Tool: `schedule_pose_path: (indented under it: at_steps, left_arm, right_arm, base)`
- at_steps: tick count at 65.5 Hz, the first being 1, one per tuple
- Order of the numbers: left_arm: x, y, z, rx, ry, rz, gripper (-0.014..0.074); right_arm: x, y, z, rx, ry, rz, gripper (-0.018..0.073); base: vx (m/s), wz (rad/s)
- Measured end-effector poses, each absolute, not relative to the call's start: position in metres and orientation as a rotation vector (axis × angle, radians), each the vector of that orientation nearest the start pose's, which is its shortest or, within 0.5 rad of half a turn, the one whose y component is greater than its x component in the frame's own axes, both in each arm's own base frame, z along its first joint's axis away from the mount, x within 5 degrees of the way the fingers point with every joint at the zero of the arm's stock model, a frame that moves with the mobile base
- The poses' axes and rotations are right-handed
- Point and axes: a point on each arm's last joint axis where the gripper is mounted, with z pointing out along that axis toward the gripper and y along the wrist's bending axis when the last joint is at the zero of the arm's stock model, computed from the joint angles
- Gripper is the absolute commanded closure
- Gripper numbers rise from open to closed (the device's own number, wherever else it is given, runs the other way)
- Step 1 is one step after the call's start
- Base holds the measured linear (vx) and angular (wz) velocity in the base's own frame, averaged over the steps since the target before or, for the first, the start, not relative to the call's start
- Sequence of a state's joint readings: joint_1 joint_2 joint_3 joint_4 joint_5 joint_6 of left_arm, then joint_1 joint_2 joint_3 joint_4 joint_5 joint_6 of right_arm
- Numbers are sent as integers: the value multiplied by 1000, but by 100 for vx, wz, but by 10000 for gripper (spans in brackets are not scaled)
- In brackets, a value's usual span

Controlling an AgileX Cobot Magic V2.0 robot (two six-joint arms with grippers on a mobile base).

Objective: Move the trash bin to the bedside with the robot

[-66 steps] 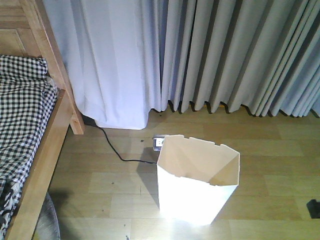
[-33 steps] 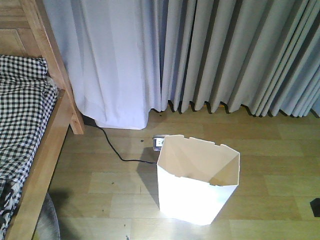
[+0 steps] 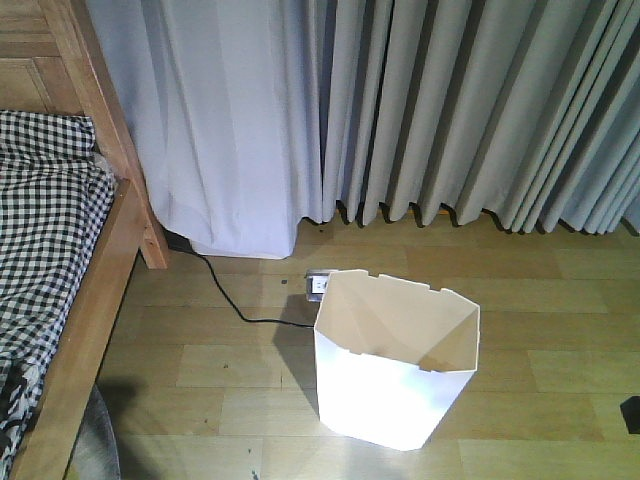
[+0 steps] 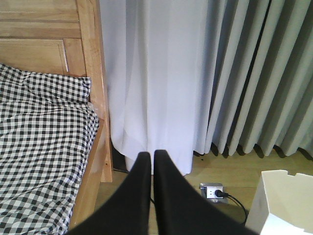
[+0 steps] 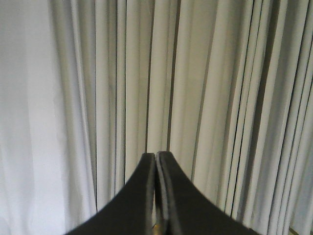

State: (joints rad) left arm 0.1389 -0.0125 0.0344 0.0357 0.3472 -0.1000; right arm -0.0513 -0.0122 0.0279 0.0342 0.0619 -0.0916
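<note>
The white trash bin stands upright on the wooden floor, right of the bed. Its angular rim corner also shows in the left wrist view at the lower right. The bed with a light wooden frame and black-and-white checked bedding fills the left edge; it also shows in the left wrist view. My left gripper is shut and empty, pointing at the curtain between bed and bin. My right gripper is shut and empty, facing the curtain. Only a bit of my right arm shows in the front view.
Grey-white curtains hang across the back wall to the floor. A floor socket box with a black cable lies just behind the bin's left corner. A dark bit of my right arm sits at the right edge.
The dark bit of my right arm at the right edge has slid further out of the front view. The bin and bed stand as before.
</note>
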Motion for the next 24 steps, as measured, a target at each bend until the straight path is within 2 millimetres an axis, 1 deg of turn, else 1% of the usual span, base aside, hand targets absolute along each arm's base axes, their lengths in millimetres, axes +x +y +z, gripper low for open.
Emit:
schedule_pose_path:
  at_steps: [24]
  left_arm:
    - [53, 8, 171, -198, 1842, 62, 603]
  right_arm:
    - [57, -3, 199, -6, 1562, -84, 568]
  base:
    - [0, 0]
